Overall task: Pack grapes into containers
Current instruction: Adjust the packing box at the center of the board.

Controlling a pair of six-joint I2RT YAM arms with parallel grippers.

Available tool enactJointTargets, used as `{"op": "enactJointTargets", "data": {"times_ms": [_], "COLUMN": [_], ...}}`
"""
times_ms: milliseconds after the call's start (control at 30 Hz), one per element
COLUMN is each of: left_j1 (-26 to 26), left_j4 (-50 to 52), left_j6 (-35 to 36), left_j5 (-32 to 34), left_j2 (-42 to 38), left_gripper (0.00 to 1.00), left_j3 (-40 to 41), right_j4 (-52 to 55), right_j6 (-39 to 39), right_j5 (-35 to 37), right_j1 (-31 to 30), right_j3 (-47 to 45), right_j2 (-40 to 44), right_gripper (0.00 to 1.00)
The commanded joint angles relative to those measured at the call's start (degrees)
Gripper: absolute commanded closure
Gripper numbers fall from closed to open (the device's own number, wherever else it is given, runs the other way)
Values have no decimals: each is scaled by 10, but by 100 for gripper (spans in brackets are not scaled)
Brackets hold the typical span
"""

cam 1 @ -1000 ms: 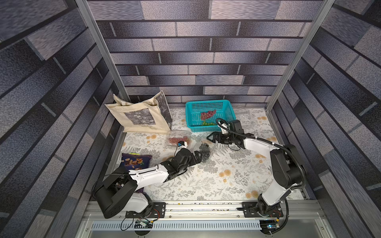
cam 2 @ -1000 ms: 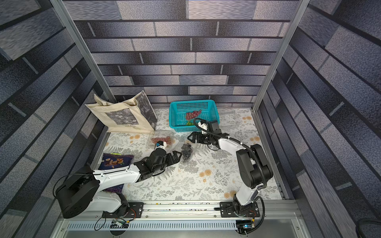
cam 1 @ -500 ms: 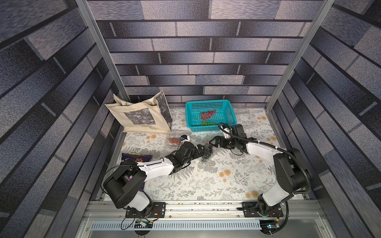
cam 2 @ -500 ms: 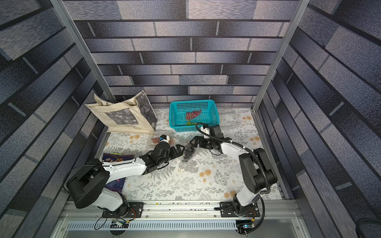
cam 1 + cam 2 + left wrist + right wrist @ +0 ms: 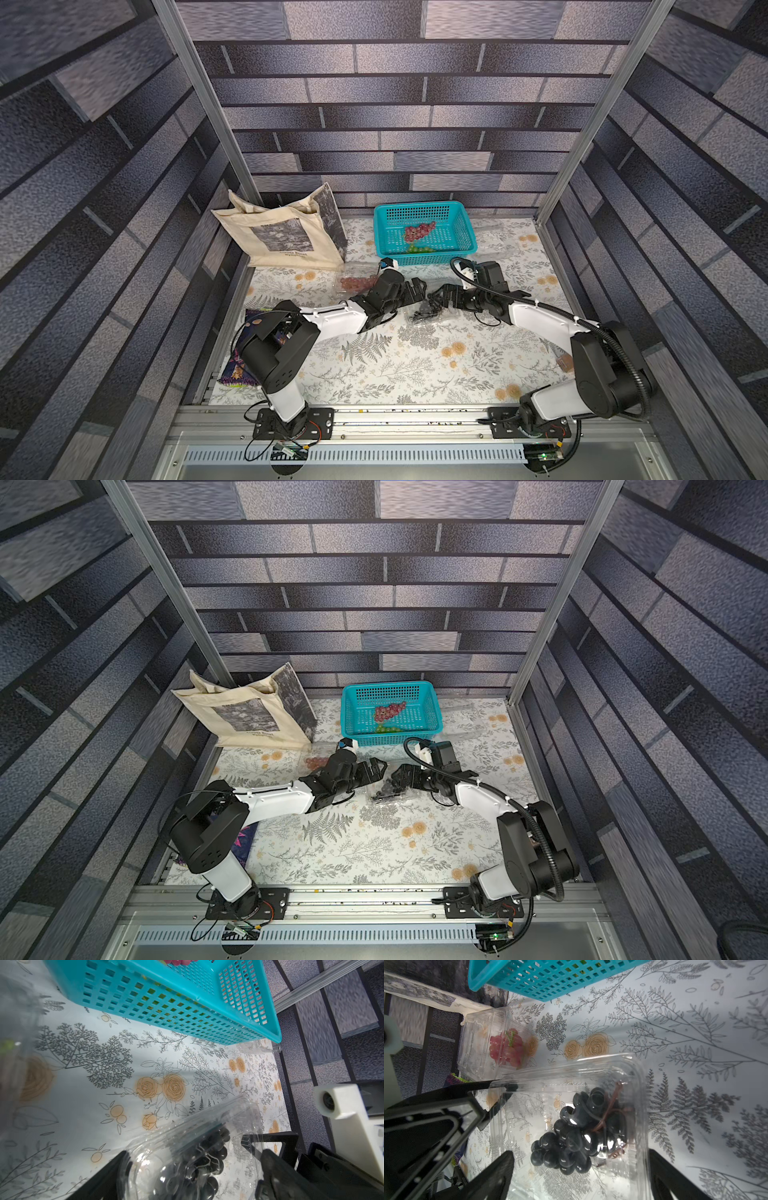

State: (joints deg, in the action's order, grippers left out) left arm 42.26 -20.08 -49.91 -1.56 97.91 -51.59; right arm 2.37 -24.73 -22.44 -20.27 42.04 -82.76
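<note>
A clear container (image 5: 640, 1095) holding dark grapes (image 5: 577, 1138) lies mid-table, seen in both top views (image 5: 432, 319). My right gripper (image 5: 579, 1174) is open, its fingers either side of this container. My left gripper (image 5: 191, 1178) is open too and faces it from the other side (image 5: 417, 289), with the box and its lid between its fingers. I cannot tell whether any finger touches the plastic. A second container (image 5: 477, 1047) with red grapes (image 5: 506, 1049) lies near the tote bag. Red grapes (image 5: 419, 230) and green grapes (image 5: 420, 249) lie in the teal basket (image 5: 415, 206).
A beige tote bag (image 5: 282, 237) leans at the back left. A purple patterned packet (image 5: 239, 365) lies beside the left arm's base. Clear plastic (image 5: 496, 245) sits right of the basket. The two grippers are close to each other.
The left gripper has swung toward the back and right, up to the dark-grape container. The right gripper has come forward to it. The container has shifted slightly to the right.
</note>
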Motion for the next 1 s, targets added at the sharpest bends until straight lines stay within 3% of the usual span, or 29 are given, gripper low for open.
{"op": "enactJointTargets", "data": {"times_ms": [0,367,600,967], "left_j1": [-6,-25,3,38], "left_j4": [-5,53,64,104], "left_j6": [21,45,12,-43], "left_j5": [-21,-38,-34,-3], "left_j2": [9,-51,-108,-77], "left_gripper": [0,0,0,0], "left_j3": [-26,-29,20,27], "right_j4": [23,36,46,23], "right_j6": [-24,-41,-42,-69], "right_j5": [28,62,71,50], "right_j1": [12,20,22,22], "right_j3": [-13,-43,-61,-98], "right_j2": [26,56,75,102], "right_gripper": [0,0,0,0]}}
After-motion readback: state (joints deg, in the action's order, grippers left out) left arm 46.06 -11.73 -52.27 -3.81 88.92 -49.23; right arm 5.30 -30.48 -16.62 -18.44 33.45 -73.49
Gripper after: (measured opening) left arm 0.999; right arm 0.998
